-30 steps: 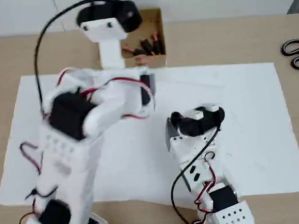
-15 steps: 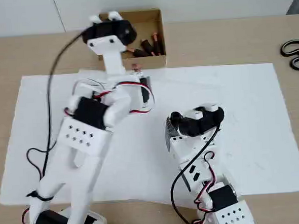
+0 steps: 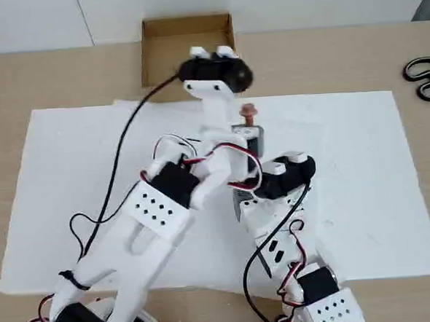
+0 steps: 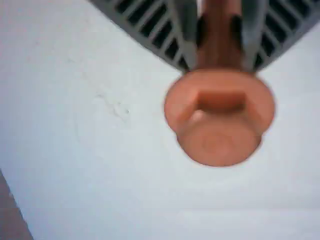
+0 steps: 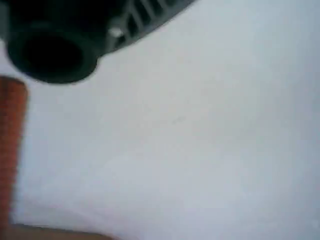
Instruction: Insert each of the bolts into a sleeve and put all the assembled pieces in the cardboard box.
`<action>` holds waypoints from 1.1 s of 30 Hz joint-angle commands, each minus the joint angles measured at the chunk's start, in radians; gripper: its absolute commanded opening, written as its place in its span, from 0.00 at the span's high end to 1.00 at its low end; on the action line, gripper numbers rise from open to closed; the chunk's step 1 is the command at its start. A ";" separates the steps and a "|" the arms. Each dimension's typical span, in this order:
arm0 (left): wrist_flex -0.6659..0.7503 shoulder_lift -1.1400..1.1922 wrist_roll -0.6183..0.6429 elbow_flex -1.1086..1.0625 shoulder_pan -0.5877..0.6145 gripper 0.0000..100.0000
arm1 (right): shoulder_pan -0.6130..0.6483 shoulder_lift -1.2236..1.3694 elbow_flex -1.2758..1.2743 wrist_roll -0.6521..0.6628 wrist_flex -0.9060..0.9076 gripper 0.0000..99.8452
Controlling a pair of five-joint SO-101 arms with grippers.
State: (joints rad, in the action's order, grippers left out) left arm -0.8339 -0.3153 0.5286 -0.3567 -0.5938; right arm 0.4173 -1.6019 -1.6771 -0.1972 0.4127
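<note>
Left gripper (image 3: 250,132) stands over the white paper sheet (image 3: 361,166), near the middle of the table (image 3: 325,59) and just short of the cardboard box (image 3: 165,34). Its claw is clamped on an orange bolt (image 3: 247,114). In the left wrist view the grey ribbed fingers (image 4: 184,22) press the bolt's shaft from both sides, and the flanged head (image 4: 220,122) juts out past the fingertips, clear of the paper below. The cardboard box sits at the far edge of the table, beyond the sheet, open side up; the left arm's black motor housing (image 3: 217,72) overlaps its near right corner in the high view. Right gripper (image 3: 240,197) is low over the sheet, close beside the left arm's wrist. Its claw is closed on a black sleeve (image 5: 47,50), which lies against the grey ribbed finger (image 5: 145,17) with its open bore facing the camera. An orange threaded shaft (image 5: 11,150) shows near the sleeve, apart from it. Scissors (image 3: 425,75) lie on the bare table at the right edge, well apart from both arms.
</note>
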 commanded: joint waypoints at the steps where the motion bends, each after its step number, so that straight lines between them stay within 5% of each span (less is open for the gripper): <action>1: 0.003 -0.012 -0.011 0.005 -0.028 1.00 | 0.004 -0.016 0.005 -0.005 -0.001 1.00; 33: -0.060 -0.006 -0.048 0.007 0.006 1.00 | -0.001 -0.016 0.008 -0.005 -0.001 1.00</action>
State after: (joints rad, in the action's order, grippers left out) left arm -0.8984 -0.3168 0.4856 -0.3567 -0.6045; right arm 0.4158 -1.6019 -1.6771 -0.1987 0.4127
